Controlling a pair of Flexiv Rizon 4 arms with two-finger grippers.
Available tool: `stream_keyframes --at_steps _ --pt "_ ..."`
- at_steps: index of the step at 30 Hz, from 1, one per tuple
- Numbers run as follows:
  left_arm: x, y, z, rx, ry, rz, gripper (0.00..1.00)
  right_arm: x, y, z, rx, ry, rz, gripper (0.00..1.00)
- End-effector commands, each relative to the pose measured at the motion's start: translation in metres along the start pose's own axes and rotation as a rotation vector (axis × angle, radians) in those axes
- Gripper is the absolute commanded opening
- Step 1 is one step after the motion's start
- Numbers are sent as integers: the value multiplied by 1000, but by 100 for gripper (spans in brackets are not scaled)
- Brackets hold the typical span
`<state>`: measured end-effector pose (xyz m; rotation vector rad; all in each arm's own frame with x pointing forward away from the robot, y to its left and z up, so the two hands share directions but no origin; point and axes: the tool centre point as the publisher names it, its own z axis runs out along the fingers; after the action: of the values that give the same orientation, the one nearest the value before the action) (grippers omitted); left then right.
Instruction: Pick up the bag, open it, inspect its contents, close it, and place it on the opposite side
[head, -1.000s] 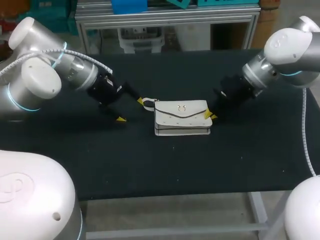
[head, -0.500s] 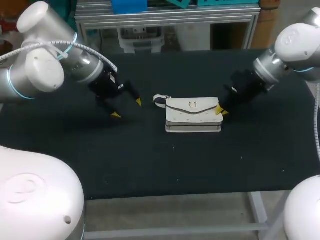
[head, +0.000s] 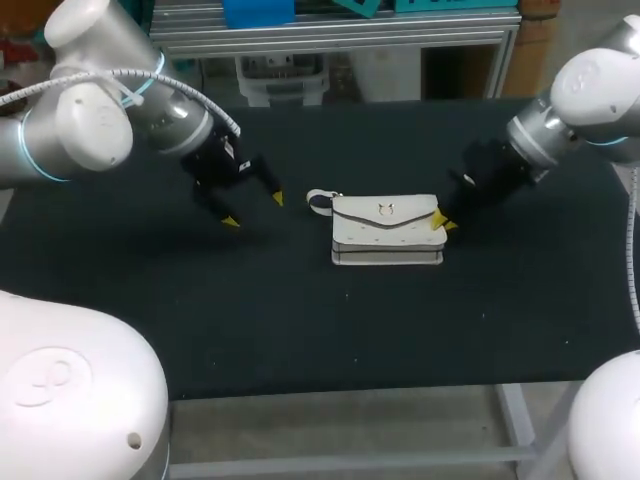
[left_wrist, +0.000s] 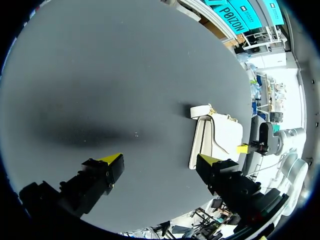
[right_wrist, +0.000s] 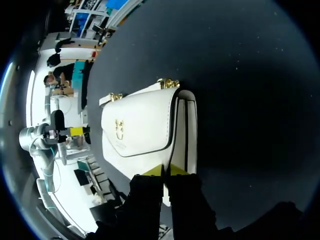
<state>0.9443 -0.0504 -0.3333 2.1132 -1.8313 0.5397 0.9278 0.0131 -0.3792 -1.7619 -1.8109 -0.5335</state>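
Observation:
A small white bag with a gold clasp lies flat near the middle of the black table. Its short loop strap points toward my left arm. My right gripper is at the bag's right end, shut on the edge of the bag, yellow tips together. My left gripper hangs open to the left of the strap, clear of it, nothing between its fingers. In the left wrist view the bag lies ahead of that open gripper, off to one side, with the right gripper at its far end.
The black table spreads wide in front of the bag down to its front edge. Bare cloth also lies behind the bag and under my left arm.
The bag slid to the right along with my right gripper. My left gripper drew back to the left, away from the strap, and rose slightly.

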Motion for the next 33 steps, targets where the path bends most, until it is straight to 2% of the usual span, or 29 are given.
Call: stream_keyframes --at_steps 1,8,9,14,15,20,24,27,29,33 --pt "-7 -10 -14 28 -24 27 100 -15 11 -14 -53 -35 23 0" --pt "-22 -28 -27 45 -77 55 100 -56 31 -53 -127 -69 37 0" --pt "-24 -31 -29 47 -74 54 100 -61 34 -58 -142 -99 39 0" --pt "-36 -44 -35 24 -110 113 100 -93 47 -85 -143 -95 21 0" --pt "-38 -46 -37 16 -122 132 100 -99 50 -88 -138 -128 22 0" --pt "-50 -60 -45 30 -145 157 100 -127 63 -111 -141 -124 -3 0" --pt "-59 -70 -51 18 -176 188 100 -142 71 -126 -115 -162 -38 0" --pt "-64 -81 -56 16 -226 215 100 -154 78 -136 -64 -130 -67 0" --pt "-68 -88 -61 -11 -245 227 100 -154 78 -136 -64 -130 -67 0" --pt "-68 -88 -61 -11 -245 227 100 -154 78 -136 -64 -130 -67 0"
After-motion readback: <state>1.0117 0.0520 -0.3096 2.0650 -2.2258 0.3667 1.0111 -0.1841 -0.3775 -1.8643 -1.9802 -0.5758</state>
